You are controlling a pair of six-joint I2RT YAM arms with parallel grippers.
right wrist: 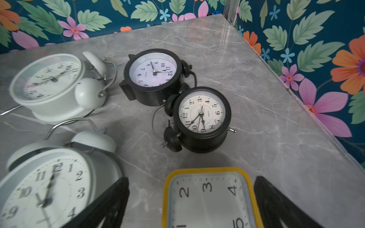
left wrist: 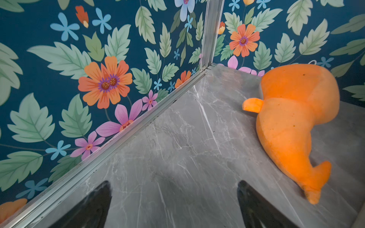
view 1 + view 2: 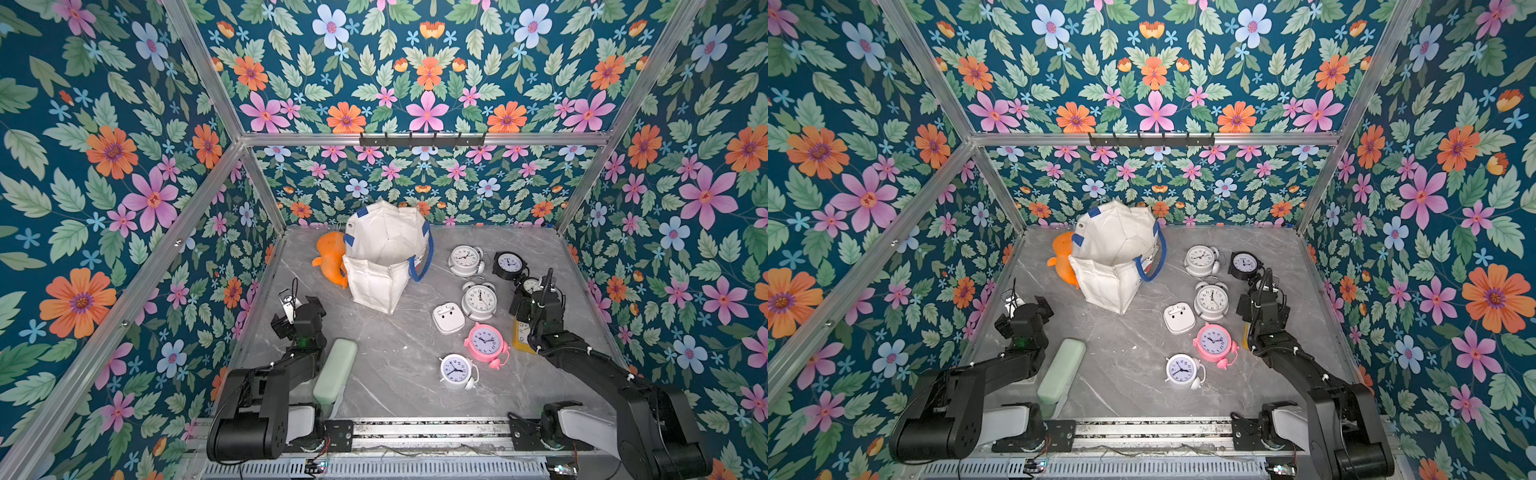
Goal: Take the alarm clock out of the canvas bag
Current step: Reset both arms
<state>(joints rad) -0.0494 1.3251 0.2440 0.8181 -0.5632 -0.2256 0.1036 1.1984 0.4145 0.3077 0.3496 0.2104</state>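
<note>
Table (image 3: 399,374) under me: grey marble-look top with pale veins, matte. Light is soft and even, shadows on the table faint. Three walls close in the table, all dark teal wallpaper with big orange, pink and pale-blue flowers and green leaves: back wall (image 3: 415,83), left wall (image 3: 104,187), right wall (image 3: 706,187). Aluminium posts (image 3: 264,187) rise from the table's two far corners. An aluminium crossbar (image 3: 291,139) spans the back wall above the table's far edge, with a black hook rail (image 3: 422,140) at its middle. Along the table's near edge there's a metal track (image 3: 428,430), then a slotted vent strip (image 3: 374,469).
</note>
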